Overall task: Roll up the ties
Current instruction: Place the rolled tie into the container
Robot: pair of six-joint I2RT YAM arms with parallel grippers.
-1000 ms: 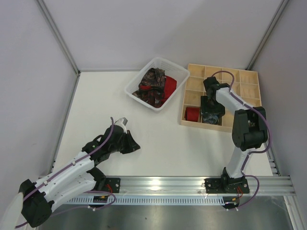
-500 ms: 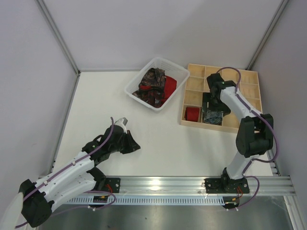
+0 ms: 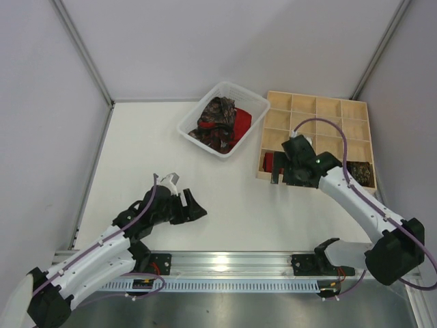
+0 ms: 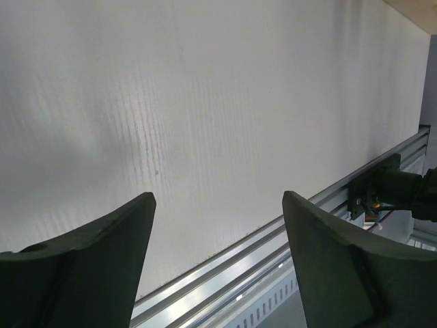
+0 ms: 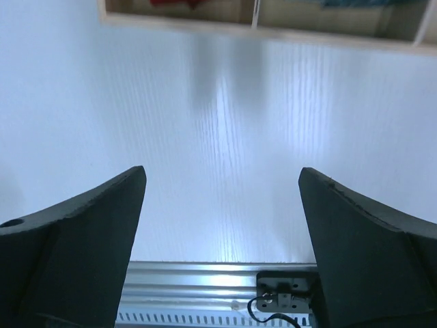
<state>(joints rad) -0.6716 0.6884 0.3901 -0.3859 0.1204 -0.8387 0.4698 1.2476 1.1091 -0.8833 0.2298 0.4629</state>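
Loose ties, a dark paisley one (image 3: 214, 124) and a red one (image 3: 241, 122), lie heaped in the white basket (image 3: 196, 108). A red rolled tie (image 3: 268, 161) sits in a front cell of the wooden tray (image 3: 317, 106), and its edge shows as the red roll (image 5: 174, 3) in the right wrist view beside a blue roll (image 5: 355, 3). A dark brown rolled tie (image 3: 360, 171) fills a right front cell. My right gripper (image 3: 287, 179) (image 5: 222, 181) hangs open and empty over the table by the tray's front edge. My left gripper (image 3: 194, 203) (image 4: 218, 205) is open and empty, low over bare table.
The tray's front wall (image 5: 273, 31) runs across the top of the right wrist view. A metal rail (image 3: 239, 260) with both arm mounts lines the near table edge. Grey walls enclose the table on three sides.
The right gripper drew back out of the tray toward the near side and opened wider, uncovering the brown roll. The left gripper opened from nearly shut and shifted slightly right.
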